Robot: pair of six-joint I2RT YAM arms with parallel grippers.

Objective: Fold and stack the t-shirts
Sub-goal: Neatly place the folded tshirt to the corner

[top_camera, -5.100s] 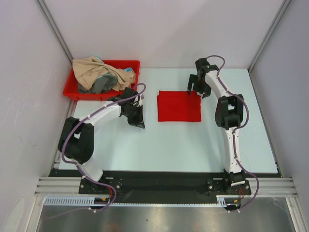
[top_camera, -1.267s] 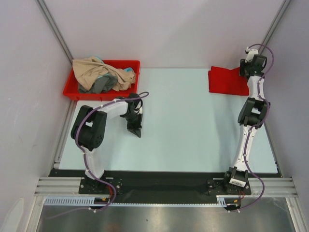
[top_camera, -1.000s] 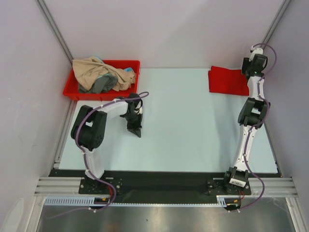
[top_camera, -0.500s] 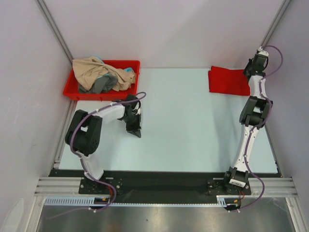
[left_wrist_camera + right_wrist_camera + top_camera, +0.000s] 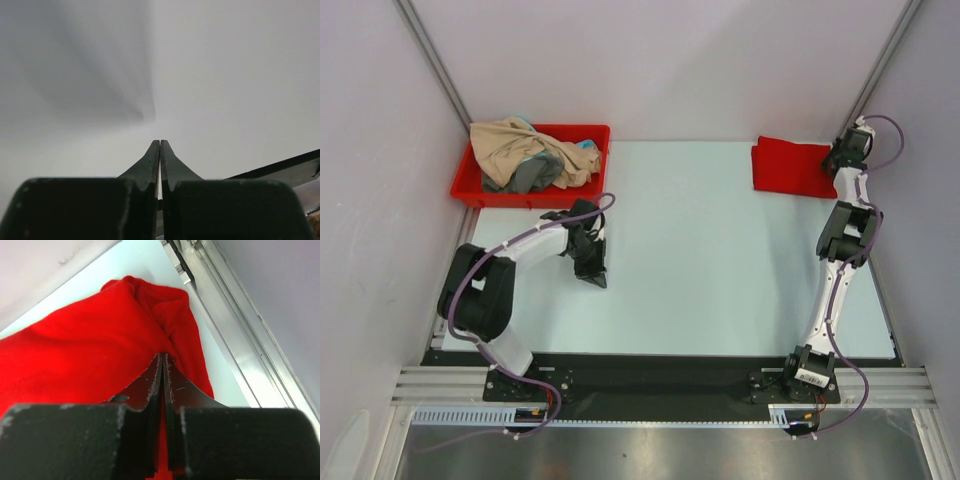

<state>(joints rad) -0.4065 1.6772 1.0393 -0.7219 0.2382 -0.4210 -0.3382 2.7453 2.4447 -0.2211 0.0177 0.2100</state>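
- The red t-shirt (image 5: 792, 167), folded into a flat rectangle, lies at the far right corner of the table (image 5: 720, 260), well apart from the red tray (image 5: 467, 182) at the far left corner.
- The right gripper (image 5: 844, 157) sits at the shirt's right edge. In the right wrist view its jaws are pressed together; whether a fold of red cloth is pinched between them cannot be told.
- If cloth is caught, the arm would do well to part the jaws fully and lift straight up, so the bunched right edge is not dragged and the fold stays square.
- The beige-tan t-shirt (image 5: 525, 147) is heaped in the tray with the grey t-shirt (image 5: 532, 177) and a sliver of the light blue t-shirt (image 5: 584, 145) beneath it.
- The left gripper (image 5: 592, 270) hangs over bare table just on the near side of the tray, jaws closed on nothing.
- For the next shirt, that gripper should open wide and take only the top beige layer, near a hem or shoulder, so the others stay behind.
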